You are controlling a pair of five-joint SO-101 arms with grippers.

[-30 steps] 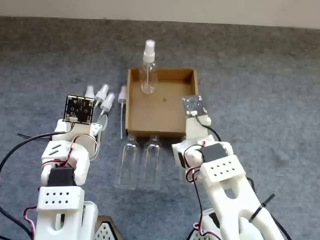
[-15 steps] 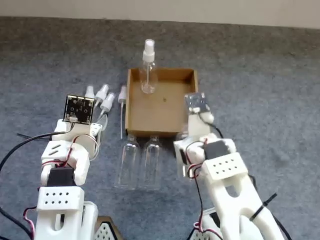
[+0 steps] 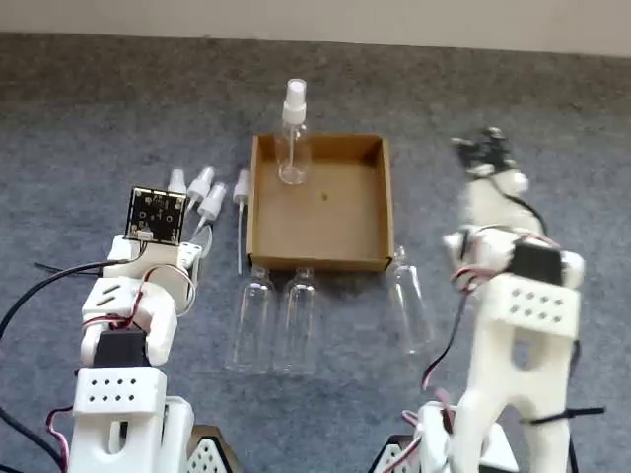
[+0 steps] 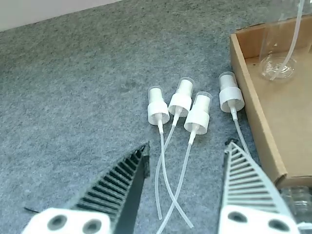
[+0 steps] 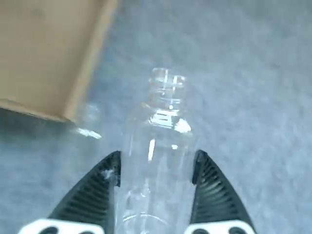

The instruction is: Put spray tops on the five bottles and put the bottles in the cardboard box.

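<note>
**Grey carpet (image 3: pixel 552 118), left jaws spread**

Right gripper (image 5: pixel 157 155) hangs closed on a capless bottle (image 5: pixel 161 126), lifted off the carpet. Left gripper (image 4: pixel 187 145) gapes above four spray tops (image 4: pixel 190 105) at nine o'clock.

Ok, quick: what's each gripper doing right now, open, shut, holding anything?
Left gripper: open, empty, by the white plastic spray tops.
Right gripper: closed, holding the clear plastic bottle off the grey carpet.

right end effector (image 3: pixel 481 150) blurred in high view, bottle (image 5: pixel 158 129) base cut off
</note>
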